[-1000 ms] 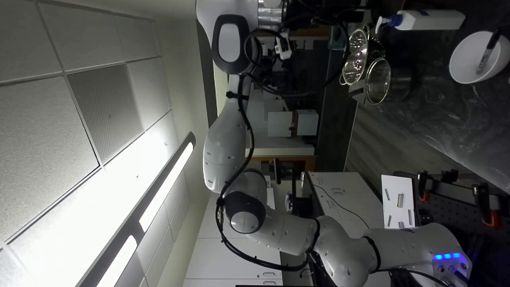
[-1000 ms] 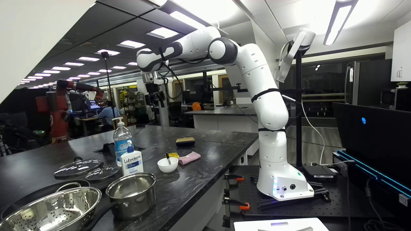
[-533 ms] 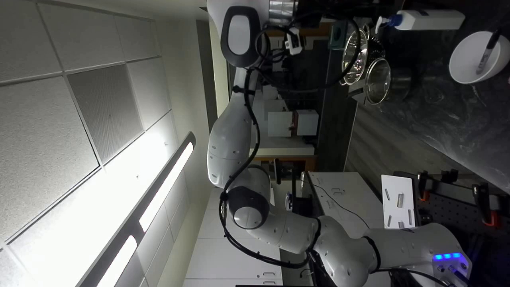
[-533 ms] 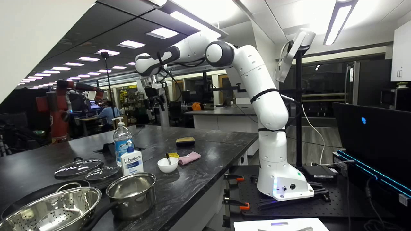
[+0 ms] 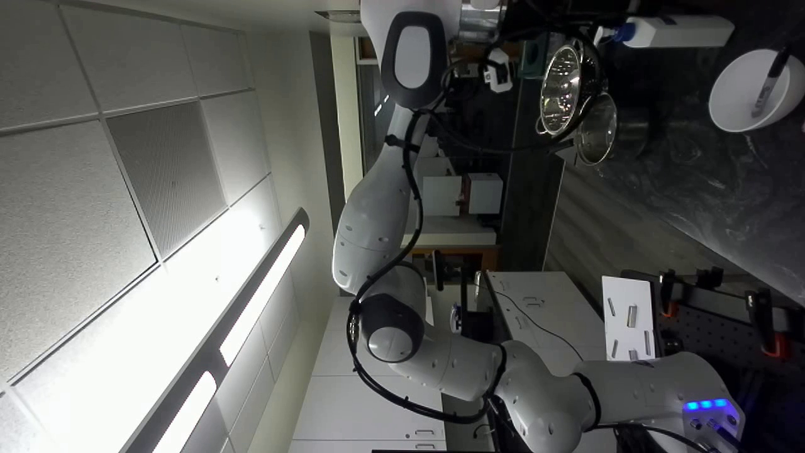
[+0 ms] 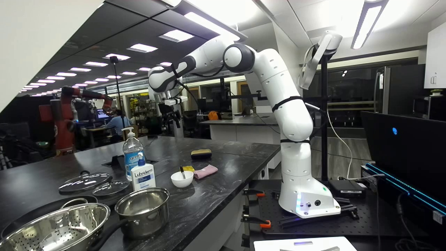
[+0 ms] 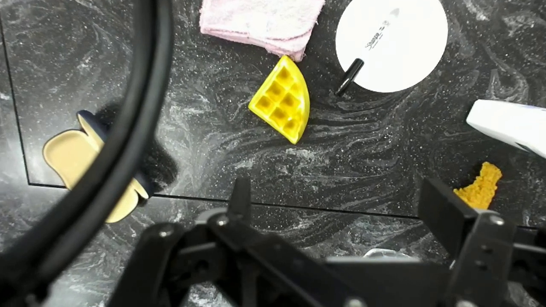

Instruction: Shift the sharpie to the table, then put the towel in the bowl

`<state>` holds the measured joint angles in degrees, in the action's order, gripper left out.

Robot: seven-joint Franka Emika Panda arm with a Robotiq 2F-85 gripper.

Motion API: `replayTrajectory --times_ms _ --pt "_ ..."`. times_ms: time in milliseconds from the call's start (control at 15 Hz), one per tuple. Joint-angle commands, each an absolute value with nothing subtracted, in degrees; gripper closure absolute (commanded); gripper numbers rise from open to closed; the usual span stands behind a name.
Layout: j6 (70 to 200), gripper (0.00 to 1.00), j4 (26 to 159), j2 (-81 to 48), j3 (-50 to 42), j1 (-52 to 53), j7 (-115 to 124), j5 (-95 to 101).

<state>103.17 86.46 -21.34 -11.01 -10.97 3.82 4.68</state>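
The sharpie, grey-white with a black cap, leans in the white bowl, cap over the rim; the sharpie shows in both exterior views [image 5: 765, 88] [image 6: 182, 172] and the wrist view [image 7: 350, 76]. The bowl shows there too [image 5: 739, 94] [image 6: 181, 180] [image 7: 416, 55]. The folded pink towel [image 6: 206, 171] lies on the dark table [image 6: 205, 200] beside the bowl; it also shows at the top of the wrist view [image 7: 260, 19]. My gripper [image 7: 336, 189] is open and empty, high above the table, beyond the bowl in an exterior view [image 6: 171, 122].
A yellow waffle piece [image 7: 283, 100] lies by the towel. A tan and dark-blue case [image 7: 70, 155] and an orange piece [image 7: 482, 187] lie farther off. A lotion bottle [image 6: 143, 176], a clear pump bottle [image 6: 132, 155], a pot [image 6: 146, 216], a colander [image 6: 55, 226] and lids [image 6: 85, 182] stand nearby.
The arm has come down a little and the wrist has turned slightly, with the gripper lower over the table. The sharpie, bowl and towel have not moved.
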Motion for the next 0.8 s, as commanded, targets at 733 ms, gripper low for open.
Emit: replayTrajectory --times_ms 733 --pt "126.2 0.0 114.55 -11.56 -12.14 -8.69 13.93 15.99"
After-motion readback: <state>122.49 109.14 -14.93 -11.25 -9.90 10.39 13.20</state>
